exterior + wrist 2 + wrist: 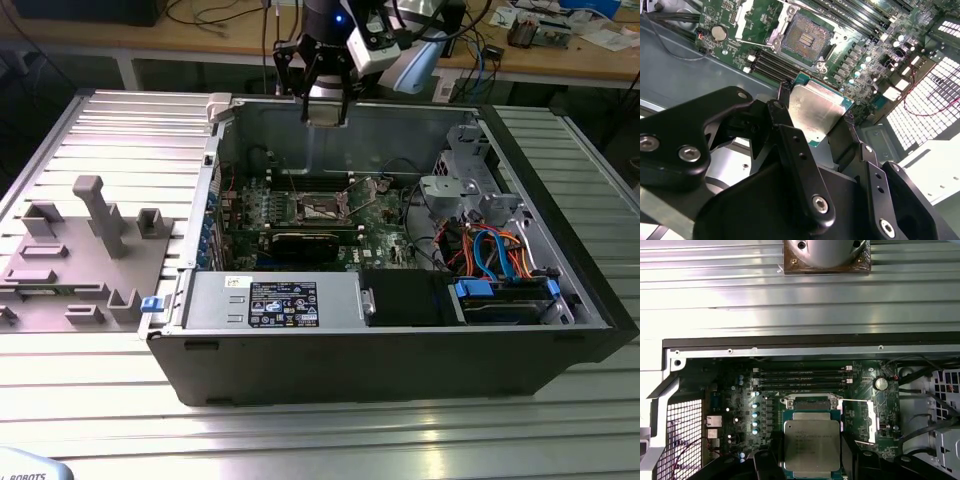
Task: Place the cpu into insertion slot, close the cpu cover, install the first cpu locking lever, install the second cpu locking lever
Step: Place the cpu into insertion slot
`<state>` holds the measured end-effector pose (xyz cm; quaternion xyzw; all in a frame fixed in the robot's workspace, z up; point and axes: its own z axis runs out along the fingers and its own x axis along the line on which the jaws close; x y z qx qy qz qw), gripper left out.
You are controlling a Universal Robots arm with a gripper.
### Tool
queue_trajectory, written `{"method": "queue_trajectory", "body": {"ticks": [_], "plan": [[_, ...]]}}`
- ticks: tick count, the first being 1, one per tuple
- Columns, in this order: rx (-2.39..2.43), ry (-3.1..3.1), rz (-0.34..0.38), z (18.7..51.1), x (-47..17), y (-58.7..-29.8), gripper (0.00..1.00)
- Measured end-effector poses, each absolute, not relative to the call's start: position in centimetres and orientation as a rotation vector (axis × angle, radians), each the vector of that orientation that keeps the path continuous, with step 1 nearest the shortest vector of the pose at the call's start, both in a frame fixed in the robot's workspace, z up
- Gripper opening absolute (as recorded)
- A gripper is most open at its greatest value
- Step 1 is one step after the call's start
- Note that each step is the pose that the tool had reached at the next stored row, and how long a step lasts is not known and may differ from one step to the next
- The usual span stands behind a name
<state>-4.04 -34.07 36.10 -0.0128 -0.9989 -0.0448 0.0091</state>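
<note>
The cpu (817, 115) is clamped by its edges in the pincer (326, 110) and is held in the air above the open case (560, 330), over the board. The socket (805, 42) is seen bare, so placement is judged not yet done. Cover closing and both levers are left.

The pincer (816, 107) is matte black, built of flat, round-ended link bars stacked in layers and pinned with silvery socket-head screws (689, 153). Its fingers (795, 150) are narrow black bars dotted with small holes. In the exterior view, the wrist (325, 25) above the pincer is black, with a small blue light (343, 17) and a pale grey block (368, 50) fixed to its side.
</note>
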Motion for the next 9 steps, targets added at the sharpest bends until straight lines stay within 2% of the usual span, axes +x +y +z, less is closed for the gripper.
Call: {"method": "queue_trajectory", "body": {"ticks": [9], "plan": [[-0.040, -3.120, -0.140, 35.85, -4.26, -34.07, 0.55]]}}
